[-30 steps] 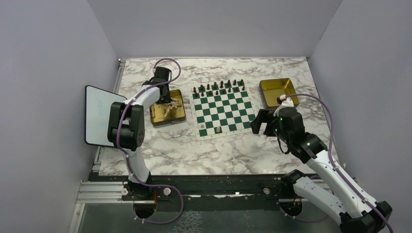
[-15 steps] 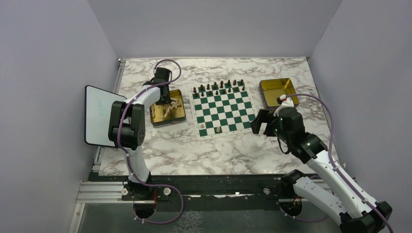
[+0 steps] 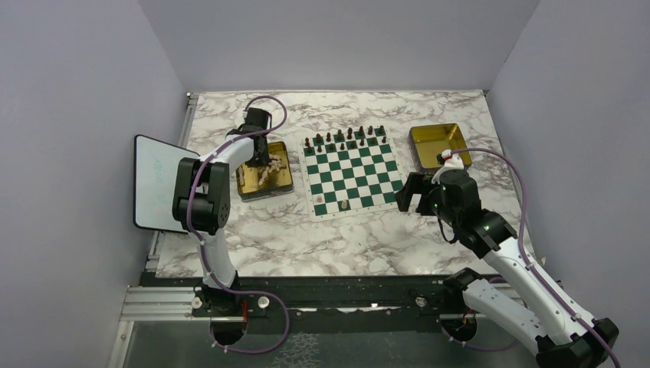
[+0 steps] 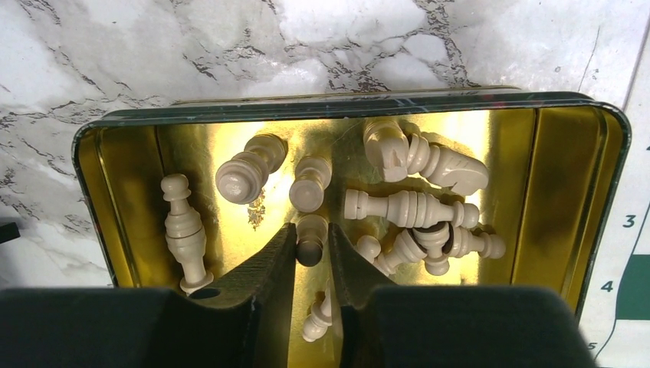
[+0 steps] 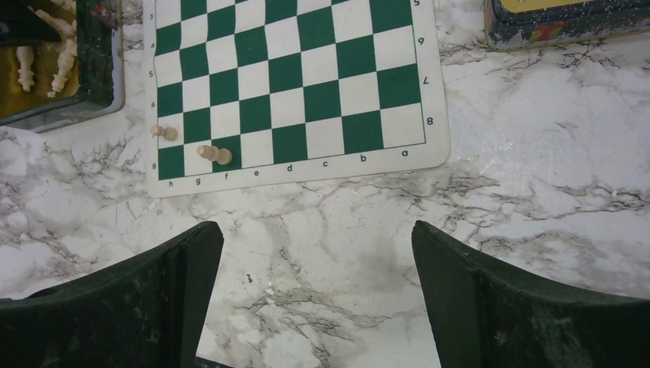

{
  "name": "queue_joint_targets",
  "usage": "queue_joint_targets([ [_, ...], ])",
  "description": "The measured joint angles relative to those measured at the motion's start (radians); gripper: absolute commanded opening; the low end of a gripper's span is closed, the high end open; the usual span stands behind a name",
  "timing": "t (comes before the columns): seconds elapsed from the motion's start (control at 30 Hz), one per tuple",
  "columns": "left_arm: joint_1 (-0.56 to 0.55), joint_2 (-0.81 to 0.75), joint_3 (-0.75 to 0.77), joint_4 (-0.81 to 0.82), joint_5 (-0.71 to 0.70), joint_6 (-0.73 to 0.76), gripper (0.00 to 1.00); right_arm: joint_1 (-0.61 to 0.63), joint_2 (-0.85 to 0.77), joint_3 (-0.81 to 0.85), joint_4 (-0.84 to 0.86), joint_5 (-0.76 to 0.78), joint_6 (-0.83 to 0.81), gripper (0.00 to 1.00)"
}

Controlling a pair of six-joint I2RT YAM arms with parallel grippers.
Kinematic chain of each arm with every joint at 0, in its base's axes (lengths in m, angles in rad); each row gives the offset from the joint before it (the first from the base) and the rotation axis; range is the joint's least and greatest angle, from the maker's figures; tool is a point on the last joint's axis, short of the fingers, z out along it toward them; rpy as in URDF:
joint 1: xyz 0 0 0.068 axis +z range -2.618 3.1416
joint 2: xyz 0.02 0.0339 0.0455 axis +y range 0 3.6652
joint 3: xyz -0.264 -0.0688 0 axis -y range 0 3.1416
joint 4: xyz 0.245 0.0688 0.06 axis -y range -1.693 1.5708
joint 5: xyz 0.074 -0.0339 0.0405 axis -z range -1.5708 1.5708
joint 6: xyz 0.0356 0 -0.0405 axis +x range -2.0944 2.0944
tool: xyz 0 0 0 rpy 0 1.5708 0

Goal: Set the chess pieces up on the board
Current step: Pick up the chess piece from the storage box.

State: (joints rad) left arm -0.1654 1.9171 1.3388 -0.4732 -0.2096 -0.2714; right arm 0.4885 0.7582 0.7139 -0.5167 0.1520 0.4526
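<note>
The left gripper [image 4: 310,230] dips into the gold tray [image 4: 552,192], left of centre in the top view, because the chess pieces [image 4: 410,208] lie heaped there. Its jaws clasp one cream pawn [image 4: 310,249], and close neighbours on the right may get dragged. The right gripper [image 5: 313,230] hovers wide open to the right of the board [image 3: 360,178], clear of two placed pieces [image 5: 215,155] at its lower left.

Diffuse overhead light is illuminating the marble table [image 3: 345,238] evenly, casting only soft shadows. In the left wrist view, the gold tray [image 4: 552,192] is reflecting strong glare. In the overhead view, the chess pieces [image 3: 345,205] are resolving only as tiny, coarse specks.
</note>
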Motion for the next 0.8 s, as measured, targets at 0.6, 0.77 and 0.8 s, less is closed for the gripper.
queue_joint_targets([
  [0.6, 0.000, 0.002, 0.013, -0.023, 0.011, 0.008, 0.12, 0.000, -0.002, 0.000, 0.000, -0.001, 0.001, 0.99],
  [0.77, 0.000, -0.031, 0.029, -0.044, 0.029, 0.008, 0.12, 0.000, -0.002, 0.000, -0.001, -0.011, 0.004, 0.99],
  [0.8, 0.000, -0.045, 0.031, -0.045, 0.033, 0.008, 0.12, 0.000, -0.002, 0.000, -0.001, -0.012, 0.004, 0.99],
])
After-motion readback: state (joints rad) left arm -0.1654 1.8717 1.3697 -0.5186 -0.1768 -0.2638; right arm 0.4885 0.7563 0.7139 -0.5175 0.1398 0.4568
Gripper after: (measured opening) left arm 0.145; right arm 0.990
